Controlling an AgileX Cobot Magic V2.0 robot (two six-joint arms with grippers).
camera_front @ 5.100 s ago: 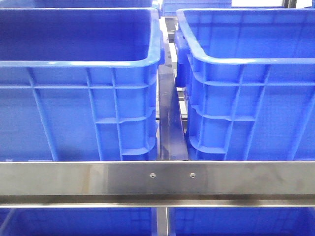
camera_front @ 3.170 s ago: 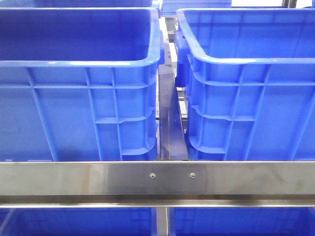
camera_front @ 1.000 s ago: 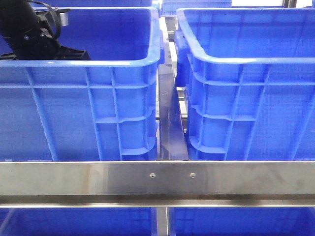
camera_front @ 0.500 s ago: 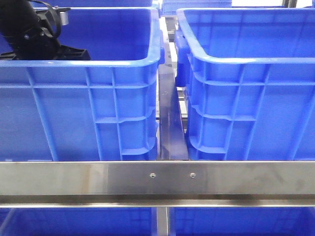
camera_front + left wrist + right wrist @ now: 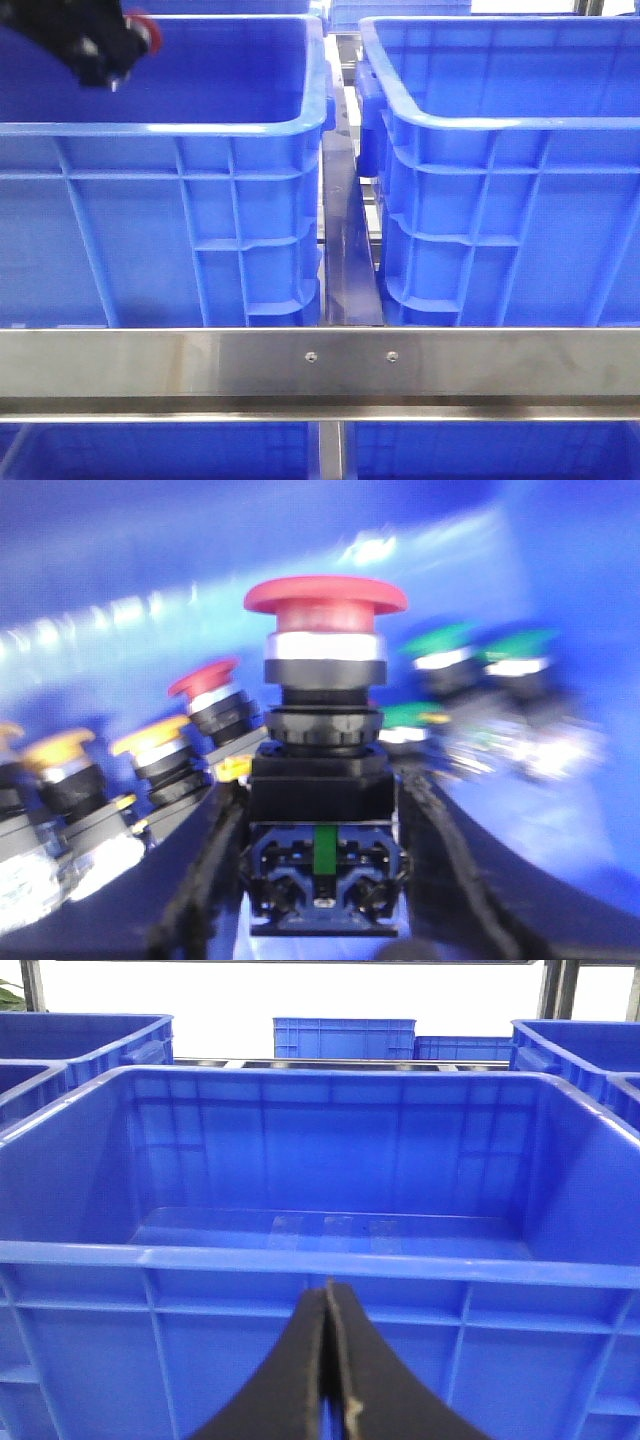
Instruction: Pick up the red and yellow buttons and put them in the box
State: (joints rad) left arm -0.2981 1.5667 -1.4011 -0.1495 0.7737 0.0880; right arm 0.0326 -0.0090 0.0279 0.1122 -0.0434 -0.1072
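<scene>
My left gripper point(image 5: 322, 810) is shut on a red mushroom-head push button point(image 5: 325, 730) with a black and blue base. In the front view the left gripper point(image 5: 120, 48) is lifted at the top left over the left blue box point(image 5: 165, 200), the red cap point(image 5: 138, 22) just showing. Under it in the left wrist view lie another red button point(image 5: 210, 695), yellow buttons point(image 5: 155, 755) and green buttons point(image 5: 450, 655), blurred. My right gripper point(image 5: 328, 1305) is shut and empty in front of an empty blue box point(image 5: 330, 1260).
The right blue box point(image 5: 500, 180) stands beside the left one with a narrow gap between. A steel rail point(image 5: 320, 365) runs across the front. More blue bins point(image 5: 345, 1038) stand behind and to the sides in the right wrist view.
The left arm entered the left box, then rose up and left with the red button held. The right arm is not seen in the front view.
</scene>
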